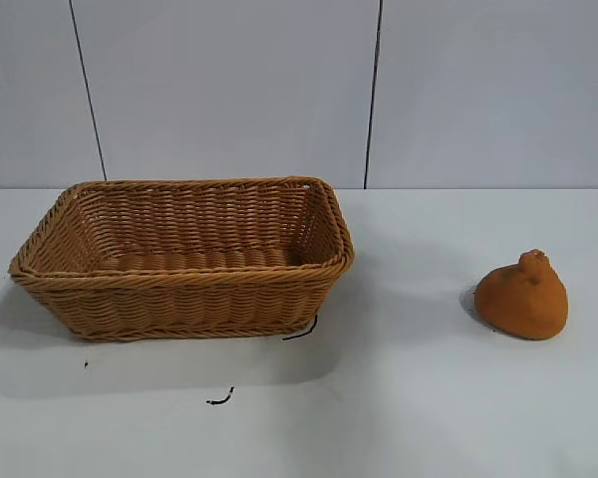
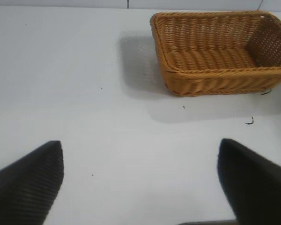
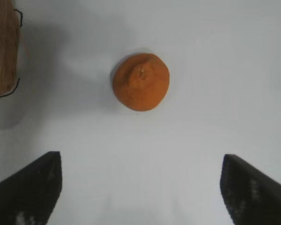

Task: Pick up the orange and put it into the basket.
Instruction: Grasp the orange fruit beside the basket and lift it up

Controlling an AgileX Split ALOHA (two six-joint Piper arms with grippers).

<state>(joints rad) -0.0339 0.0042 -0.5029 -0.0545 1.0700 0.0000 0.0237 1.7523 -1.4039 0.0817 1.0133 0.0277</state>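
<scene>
The orange (image 1: pixel 523 297) is a dull-orange lump with a knobby top, lying on the white table at the right. It shows from above in the right wrist view (image 3: pixel 141 81). The basket (image 1: pixel 184 254) is a tan woven wicker basket standing at the left; it also shows in the left wrist view (image 2: pixel 222 51), and its corner in the right wrist view (image 3: pixel 2 49). My right gripper (image 3: pixel 141 161) is open and empty, hovering above the table short of the orange. My left gripper (image 2: pixel 140 150) is open and empty over bare table, well away from the basket. Only a dark sliver of my right gripper shows in the exterior view, at the right edge.
The white table (image 1: pixel 409 398) carries small black marks (image 1: pixel 219 398) in front of the basket and a black thread (image 1: pixel 301 330) at the basket's near right corner. A pale panelled wall (image 1: pixel 229 90) stands behind the table.
</scene>
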